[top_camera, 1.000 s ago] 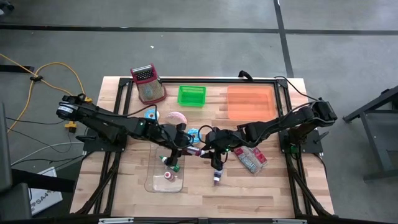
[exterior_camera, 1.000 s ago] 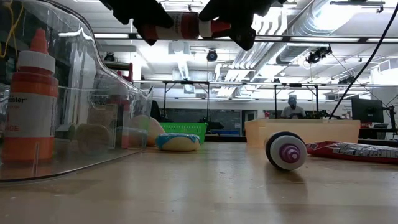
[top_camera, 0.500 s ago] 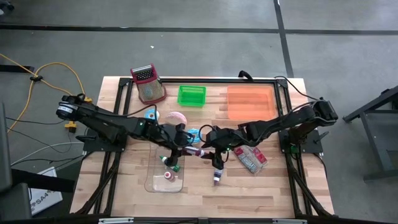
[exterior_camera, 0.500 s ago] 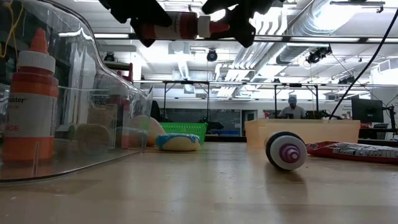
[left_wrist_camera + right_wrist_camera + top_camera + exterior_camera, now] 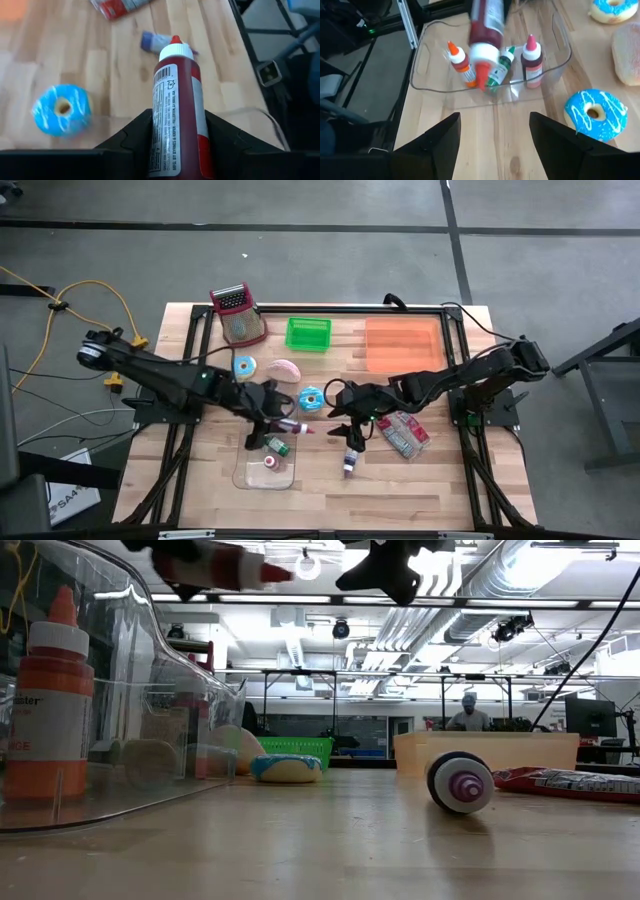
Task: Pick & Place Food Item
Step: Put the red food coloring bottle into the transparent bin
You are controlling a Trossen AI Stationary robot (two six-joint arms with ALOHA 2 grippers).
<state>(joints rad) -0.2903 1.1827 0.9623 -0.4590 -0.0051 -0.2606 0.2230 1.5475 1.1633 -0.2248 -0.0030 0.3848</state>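
The fingers of the left gripper are closed on a red sauce bottle, which is held above the table at the edge of the clear tray. The bottle is carried roughly level, its long axis lying across the table, with the white cap and red tip pointed toward the right gripper. The fingers of that right gripper are spread wide and nothing is held between them; they are just beside the bottle's tip. Three smaller bottles are seen inside the tray, and a blue donut lies nearby.
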